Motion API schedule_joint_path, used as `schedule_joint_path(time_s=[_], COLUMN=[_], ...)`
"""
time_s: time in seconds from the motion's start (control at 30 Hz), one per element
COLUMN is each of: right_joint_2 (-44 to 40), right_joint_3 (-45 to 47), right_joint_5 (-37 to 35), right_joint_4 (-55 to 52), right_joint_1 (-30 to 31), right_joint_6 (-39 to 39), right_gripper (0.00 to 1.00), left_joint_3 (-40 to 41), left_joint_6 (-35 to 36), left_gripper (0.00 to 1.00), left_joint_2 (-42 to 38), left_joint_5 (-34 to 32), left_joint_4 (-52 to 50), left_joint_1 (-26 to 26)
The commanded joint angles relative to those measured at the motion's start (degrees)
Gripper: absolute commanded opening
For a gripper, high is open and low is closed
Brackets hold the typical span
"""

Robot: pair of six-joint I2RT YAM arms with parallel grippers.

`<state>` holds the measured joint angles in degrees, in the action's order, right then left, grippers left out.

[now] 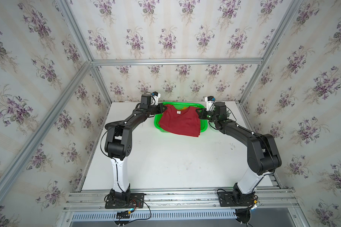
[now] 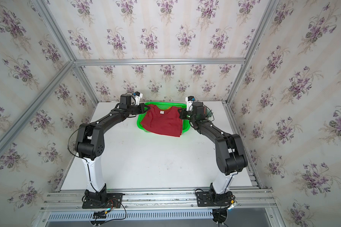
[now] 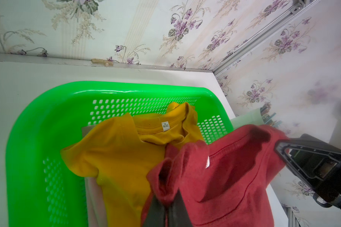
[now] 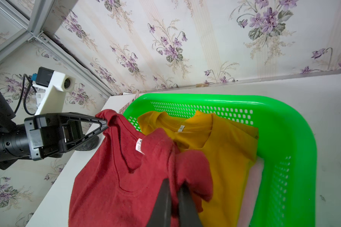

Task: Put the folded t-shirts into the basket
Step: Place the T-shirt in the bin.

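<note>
Pinching the dark red t-shirt [image 1: 179, 122] at one shoulder with the left gripper [image 1: 163, 108], jaws closed flat on the cloth. Pinching the opposite shoulder with the right gripper [image 1: 197, 111], closed just as tight (nothing but red fabric in either pinch). Holds the shirt spread between the two claws, neck label [image 1: 178, 112] facing up, body hanging below them over the basket [image 1: 157, 125]; cannot tell whether the hem touches the rim. Shows, underneath both claws and inside the basket, the mustard yellow t-shirt [image 3: 118, 157] lying on the pink t-shirt [image 3: 94, 200], only a pale edge of that one visible.
</note>
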<state>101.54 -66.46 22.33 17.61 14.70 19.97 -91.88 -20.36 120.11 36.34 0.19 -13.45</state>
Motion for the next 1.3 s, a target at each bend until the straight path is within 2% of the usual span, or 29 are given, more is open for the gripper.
schedule_joint_path(time_s=[0.0,0.2,0.4,0.53,0.6,0.63,0.67,0.73,0.83,0.93,1.1,1.27], right_joint_2=[1.95,7.32,12.04,12.63,12.91,13.16,13.44,13.77,12.12,8.89,3.06,-0.96], right_joint_3=[-2.07,-6.81,-11.18,-11.10,-11.21,-11.80,-12.42,-13.61,-13.54,-12.08,-9.61,-7.13], right_joint_5=[0.44,0.19,-1.28,-3.24,-3.51,-3.63,-3.88,-3.74,-3.21,-3.00,0.16,5.24], right_joint_4=[3.54,3.62,2.72,2.73,2.68,2.20,1.31,0.07,-0.52,0.26,-0.48,-4.06], right_joint_1=[-0.73,-1.25,-1.59,-2.32,-2.62,-2.80,-2.95,-3.25,-3.31,-3.34,-3.19,-1.16], right_joint_6=[0.03,-1.13,-1.62,-0.67,-0.99,-1.22,-1.32,-1.25,-0.16,1.72,4.66,5.39], right_gripper=[0.00,0.00,0.00,0.00,0.05,0.12,0.24,0.37,0.40,0.41,0.41,0.38], left_joint_3=[-1.02,-3.37,-3.91,-6.27,-6.80,-6.82,-6.87,-6.93,-5.52,-2.89,0.13,2.46], left_joint_6=[0.30,1.29,2.34,2.35,2.38,2.35,2.08,1.40,1.62,2.27,4.27,8.43], left_gripper=[0.00,0.00,0.00,0.00,0.00,0.00,0.01,0.16,0.34,0.59,0.62,0.60], left_joint_2=[1.27,4.83,7.27,9.23,9.60,9.68,9.70,9.34,7.17,3.27,-4.72,-13.10], left_joint_5=[-1.76,-4.92,-9.32,-8.83,-8.91,-9.04,-9.48,-10.71,-13.59,-15.48,-19.36,-18.75], left_joint_4=[3.15,4.08,9.08,9.24,9.39,9.73,9.78,9.20,8.60,8.98,6.60,-0.45], left_joint_1=[0.05,0.01,0.01,-0.13,-0.22,-0.30,-0.34,-0.42,-0.41,-0.52,-0.58,-1.12])
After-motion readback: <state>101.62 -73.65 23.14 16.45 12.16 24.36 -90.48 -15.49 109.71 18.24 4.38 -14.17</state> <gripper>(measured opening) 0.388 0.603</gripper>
